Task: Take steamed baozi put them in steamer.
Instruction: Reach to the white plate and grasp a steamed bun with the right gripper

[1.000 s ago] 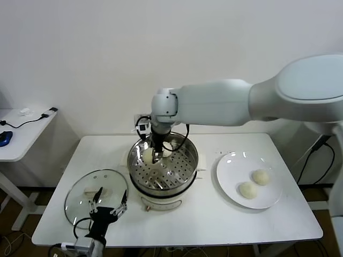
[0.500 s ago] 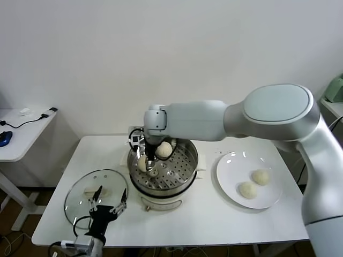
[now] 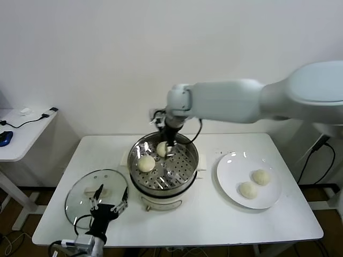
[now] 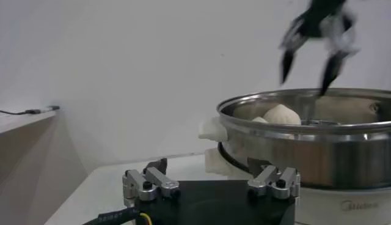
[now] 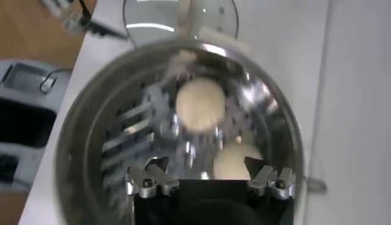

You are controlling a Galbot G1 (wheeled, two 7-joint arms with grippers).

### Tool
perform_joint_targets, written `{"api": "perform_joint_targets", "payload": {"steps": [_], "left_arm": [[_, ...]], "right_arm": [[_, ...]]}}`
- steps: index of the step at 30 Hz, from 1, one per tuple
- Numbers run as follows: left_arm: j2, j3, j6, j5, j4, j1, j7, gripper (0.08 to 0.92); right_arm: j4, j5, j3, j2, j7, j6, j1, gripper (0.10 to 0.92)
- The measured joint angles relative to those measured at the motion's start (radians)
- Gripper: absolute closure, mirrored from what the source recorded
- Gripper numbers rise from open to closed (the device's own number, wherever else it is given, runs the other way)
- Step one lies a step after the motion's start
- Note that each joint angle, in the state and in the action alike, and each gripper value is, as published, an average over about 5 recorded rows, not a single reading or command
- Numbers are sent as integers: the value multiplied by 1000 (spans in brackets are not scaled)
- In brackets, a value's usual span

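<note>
Hovering spread and empty over the steamer (image 3: 163, 166), the right gripper (image 3: 169, 145) clears two steamed baozi (image 3: 146, 163).

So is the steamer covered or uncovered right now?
Uncovered. The steamer stands open with two baozi inside, and the glass lid lies flat on the table beside it.

Two baozi (image 5: 200, 104) lie in the steamer (image 5: 91, 122), apparently apart.
</note>
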Motion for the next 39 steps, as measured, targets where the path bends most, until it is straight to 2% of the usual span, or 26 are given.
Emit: {"api": "perform_joint_targets", "payload": {"steps": [9,17,26,39], "left_arm": [[-1,-4,-6,-11,17,-9,0,177],[-3,-13,-5,-12,28,-6,0,177],[-8,-15,-9,-6,35,3,-1,177],[-10,-17,-11,-4,35,11,-2,177]], "right_arm": [[156,-162,-148,-329,-48,66,95,203],[163,-325,-109,-525,-48,83,-51,203],[98,-456,35,-603,-24,75,-281,203],[-4,-532,215,-593,20,62,-515,203]]}}
